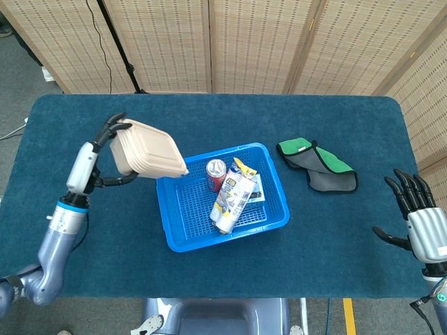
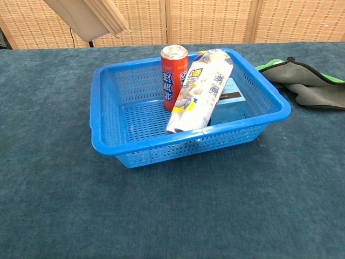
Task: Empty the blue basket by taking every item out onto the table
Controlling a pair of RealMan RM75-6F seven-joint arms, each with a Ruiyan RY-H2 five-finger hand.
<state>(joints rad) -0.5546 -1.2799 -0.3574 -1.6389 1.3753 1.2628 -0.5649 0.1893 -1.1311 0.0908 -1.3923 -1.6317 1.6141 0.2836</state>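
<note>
My left hand (image 1: 106,150) grips a stack of beige food trays (image 1: 147,149), held in the air above the table just left of the blue basket (image 1: 183,239). In the chest view only a corner of the beige stack (image 2: 91,16) shows at the top left; the hand is out of that view. Inside the blue basket (image 2: 102,147) stand a red can (image 2: 173,77), a white-and-yellow snack bag (image 2: 198,89) leaning across it, and a light blue carton (image 2: 228,100) behind the bag. My right hand (image 1: 419,222) rests open at the table's right edge, far from the basket.
A green and grey cloth (image 1: 318,165) lies on the table right of the basket, its edge also at the chest view's right as a cloth (image 2: 304,81). Woven screens stand behind the table.
</note>
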